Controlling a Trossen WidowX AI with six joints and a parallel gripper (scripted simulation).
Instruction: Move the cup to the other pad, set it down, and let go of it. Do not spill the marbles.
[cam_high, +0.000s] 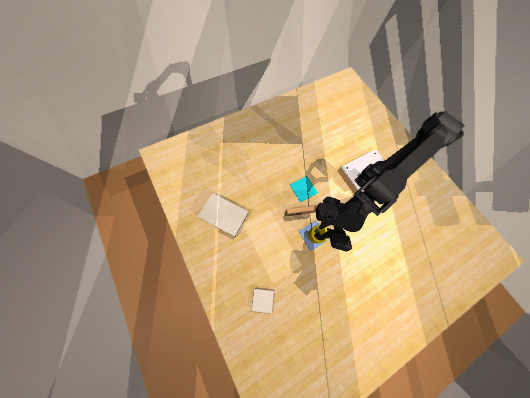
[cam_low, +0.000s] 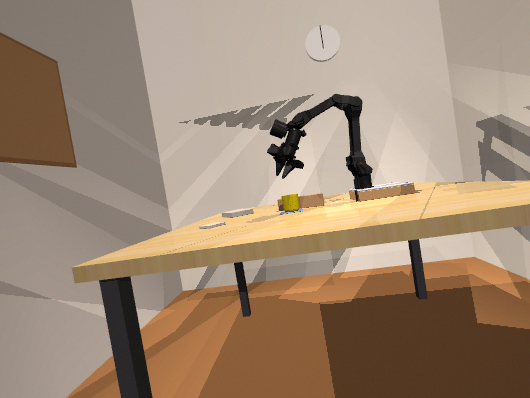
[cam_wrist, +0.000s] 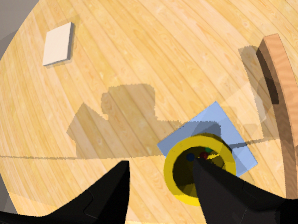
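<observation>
The yellow cup (cam_high: 311, 236) (cam_low: 290, 202) (cam_wrist: 184, 172) stands upright on the blue pad (cam_high: 305, 233) (cam_wrist: 230, 132). Several marbles show inside it in the wrist view, among them a blue marble (cam_wrist: 190, 157) and a red marble (cam_wrist: 203, 155). The cyan pad (cam_high: 303, 189) lies bare on the far side of the wooden block in the top view. My gripper (cam_low: 281, 176) (cam_wrist: 161, 166) is partly open and empty, pointing down above the cup. In the wrist view one finger overlaps the cup and the other appears left of it.
A low wooden block (cam_high: 300, 211) (cam_low: 312, 201) (cam_wrist: 285, 100) stands between the two pads. A larger pale slab (cam_high: 223, 215) (cam_low: 238, 213) and a small pale slab (cam_high: 263, 301) (cam_low: 212, 225) (cam_wrist: 58, 44) lie farther off. A white-topped block (cam_high: 360, 165) (cam_low: 385, 191) is by the arm's base.
</observation>
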